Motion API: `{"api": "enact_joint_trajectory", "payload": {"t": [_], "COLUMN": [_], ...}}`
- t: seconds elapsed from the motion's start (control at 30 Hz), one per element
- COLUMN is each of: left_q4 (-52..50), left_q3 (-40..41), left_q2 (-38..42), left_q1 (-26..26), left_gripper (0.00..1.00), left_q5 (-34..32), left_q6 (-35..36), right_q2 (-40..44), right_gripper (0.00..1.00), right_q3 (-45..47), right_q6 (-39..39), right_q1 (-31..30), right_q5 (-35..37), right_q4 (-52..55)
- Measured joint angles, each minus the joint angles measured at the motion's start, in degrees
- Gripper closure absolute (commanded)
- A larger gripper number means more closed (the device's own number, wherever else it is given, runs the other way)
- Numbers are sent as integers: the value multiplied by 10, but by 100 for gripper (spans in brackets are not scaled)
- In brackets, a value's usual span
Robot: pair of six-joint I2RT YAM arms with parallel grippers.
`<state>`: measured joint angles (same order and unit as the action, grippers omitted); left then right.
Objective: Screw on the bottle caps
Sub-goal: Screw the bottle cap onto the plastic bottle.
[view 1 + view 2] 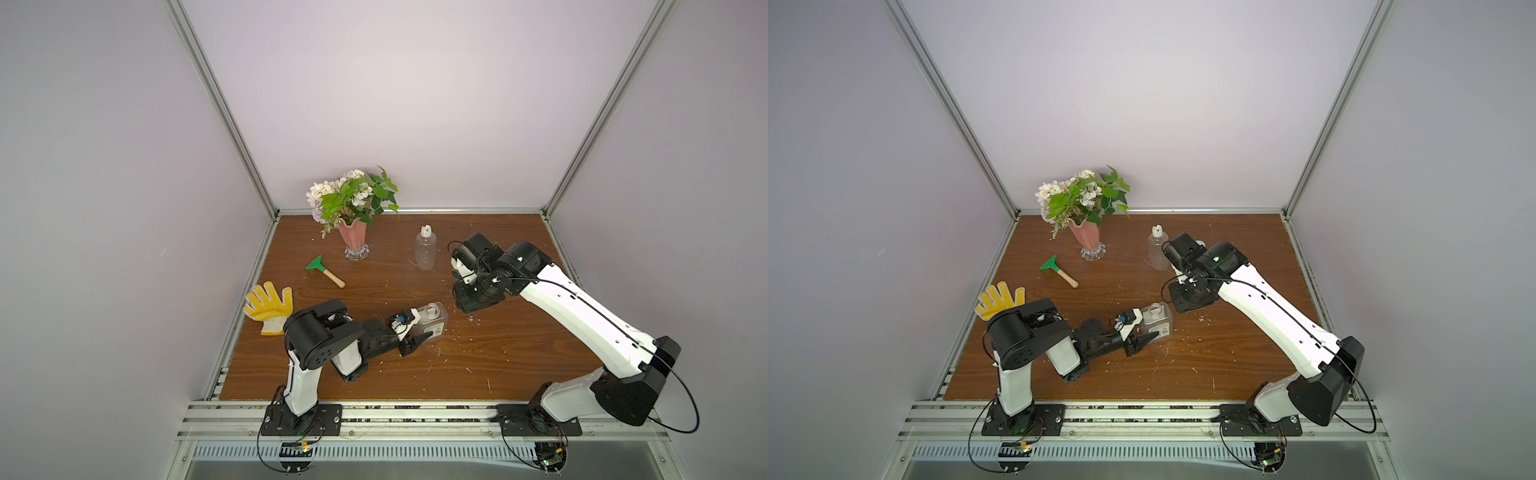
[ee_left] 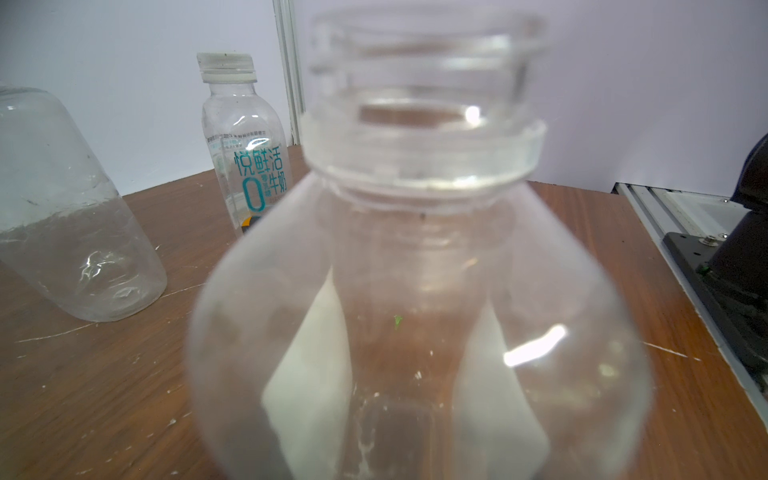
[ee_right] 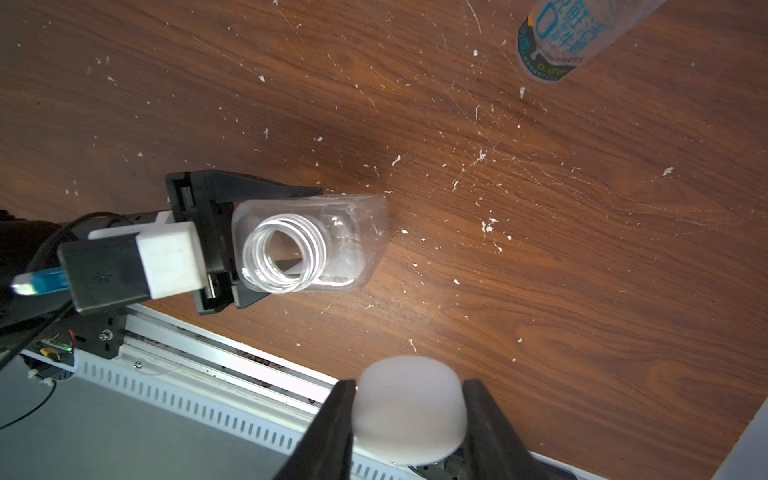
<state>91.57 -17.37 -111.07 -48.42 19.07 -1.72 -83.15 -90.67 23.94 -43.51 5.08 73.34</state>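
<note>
We see the square clear plastic bottle (image 1: 434, 322) standing upright near the middle of the brown wooden table (image 1: 415, 374), its threaded neck open. The left gripper (image 3: 295, 243) brackets it with a black finger along each side; we cannot tell whether they press. Its white-and-black camera block (image 3: 137, 266) sits right beside the neck. The right gripper (image 3: 407, 415) pinches a plain round white cap (image 3: 407, 411) and hangs near the bottle, on its right. Further back stand a rounded clear bottle (image 1: 425, 249) wearing a ribbed nozzle cap (image 1: 424, 229) and a slim printed bottle (image 2: 245, 145), also capped. A pink flower vase (image 1: 353, 239), a green hand rake (image 1: 318, 266) and a yellow glove (image 1: 270, 307) lie well apart, leftward.
</note>
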Motion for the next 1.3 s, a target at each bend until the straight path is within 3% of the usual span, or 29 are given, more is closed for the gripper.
{"api": "enact_joint_trajectory", "payload": {"t": [0.77,1.3], "left_q4": [0,-2], "left_q3": [-3,-3], "left_q2": [0,0], "left_q1": [0,0], "left_gripper": [48,48], "left_q5": [6,6], "left_q6": [1,0], "right_q2": [-160,-191], "right_gripper": [60,60], "right_q3": [-85,-121], "right_q6": [-13,-21], "right_q1": [-72,-79], "right_q5": [-24,-17], "right_q4": [0,5]}}
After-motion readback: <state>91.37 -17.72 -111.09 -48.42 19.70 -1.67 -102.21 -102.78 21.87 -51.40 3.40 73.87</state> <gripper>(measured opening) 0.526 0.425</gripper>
